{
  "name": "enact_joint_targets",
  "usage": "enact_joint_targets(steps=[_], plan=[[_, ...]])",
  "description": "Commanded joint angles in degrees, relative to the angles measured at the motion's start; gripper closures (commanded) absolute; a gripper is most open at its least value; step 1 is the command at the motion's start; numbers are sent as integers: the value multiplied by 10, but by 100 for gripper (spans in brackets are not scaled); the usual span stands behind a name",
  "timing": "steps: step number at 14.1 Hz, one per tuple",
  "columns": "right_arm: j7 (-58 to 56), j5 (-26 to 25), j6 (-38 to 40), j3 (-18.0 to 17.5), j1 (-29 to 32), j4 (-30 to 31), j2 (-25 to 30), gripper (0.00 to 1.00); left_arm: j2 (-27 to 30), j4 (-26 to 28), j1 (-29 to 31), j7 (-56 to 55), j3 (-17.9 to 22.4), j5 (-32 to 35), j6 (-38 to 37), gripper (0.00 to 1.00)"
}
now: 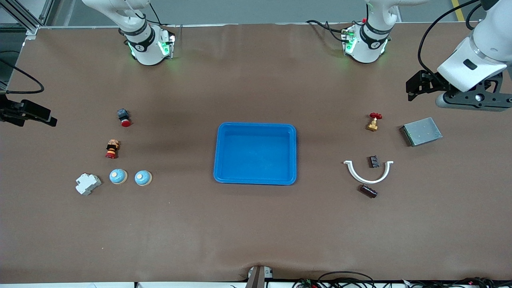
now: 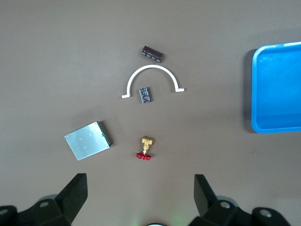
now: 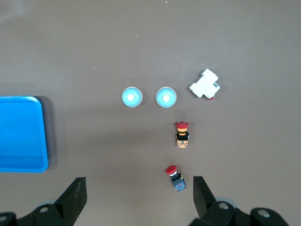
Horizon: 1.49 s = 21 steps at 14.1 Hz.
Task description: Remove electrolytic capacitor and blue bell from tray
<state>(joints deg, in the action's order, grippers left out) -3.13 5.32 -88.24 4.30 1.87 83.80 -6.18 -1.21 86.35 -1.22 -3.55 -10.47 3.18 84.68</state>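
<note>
The capacitor point(image 1: 368, 191), a dark cylinder, lies toward the left arm's end of the table, nearer the front camera than a white arc; it also shows in the left wrist view point(image 2: 152, 53). Two blue dome bells point(image 1: 118, 176) point(image 1: 143, 178) sit side by side toward the right arm's end and show in the right wrist view point(image 3: 131, 97) point(image 3: 165, 97). My left gripper point(image 1: 412, 86) point(image 2: 140, 188) is open and empty, high above the table's end. My right gripper point(image 1: 40, 114) point(image 3: 139, 188) is open and empty over the other end.
A blue tray point(image 1: 256, 125) stands mid-table. Near the capacitor are a white arc point(image 1: 368, 174), a black chip point(image 1: 374, 161), a red-handled valve point(image 1: 373, 121) and a metal box point(image 1: 422, 131). Near the bells are a white breaker point(image 1: 88, 183) and two red buttons point(image 1: 112, 149) point(image 1: 124, 117).
</note>
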Motion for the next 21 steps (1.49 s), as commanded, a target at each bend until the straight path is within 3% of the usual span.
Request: enact_joint_targets(steps=[1,7,11,21], plan=[[-6,-1,-1,-10,7,21,24,0,1,-2,27,2,3,-33,13,0],[-7,-7,-4,-11,5,22,25,0,-16,0,43,1,3,-36,22,0],[-6,-72,-39,-49,4,57,49,0,-25,-1,45,11,4,-31,44,0],[-4,-68,-44,-55,3,66,56,0,-27,0,45,-2,4,-38,51,0]])
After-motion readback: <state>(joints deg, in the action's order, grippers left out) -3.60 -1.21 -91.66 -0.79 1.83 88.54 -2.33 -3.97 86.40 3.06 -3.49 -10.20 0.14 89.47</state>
